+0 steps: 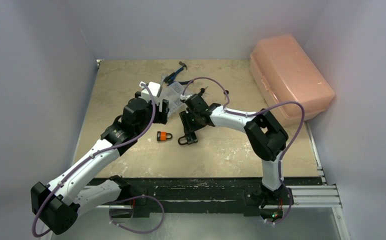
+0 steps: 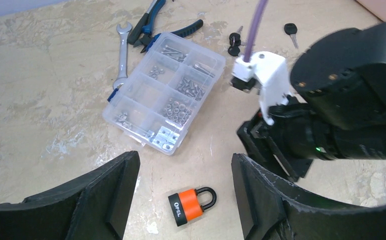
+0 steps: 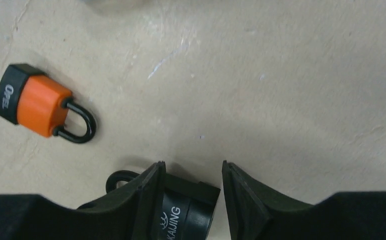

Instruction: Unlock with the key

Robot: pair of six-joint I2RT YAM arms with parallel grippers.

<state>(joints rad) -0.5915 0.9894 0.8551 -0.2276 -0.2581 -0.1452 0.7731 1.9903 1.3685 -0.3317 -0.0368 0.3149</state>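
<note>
Gripping black padlock [image 3: 183,210]: right end effector [image 3: 192,170] | left end effector [image 2: 183,160]: hovering, spread

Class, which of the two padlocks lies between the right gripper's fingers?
The black padlock, marked KAIJING; the orange padlock lies apart from it.

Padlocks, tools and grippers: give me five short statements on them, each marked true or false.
1. The orange padlock lies flat on the table. True.
2. The left gripper is shut on it. False: it is open above it.
3. The right gripper straddles the black padlock. True.
4. The wrench lies inside the parts box. False: it lies beside it, on the table.
5. A key sticks in the orange padlock. False: the keys lie on the table past the box.
</note>
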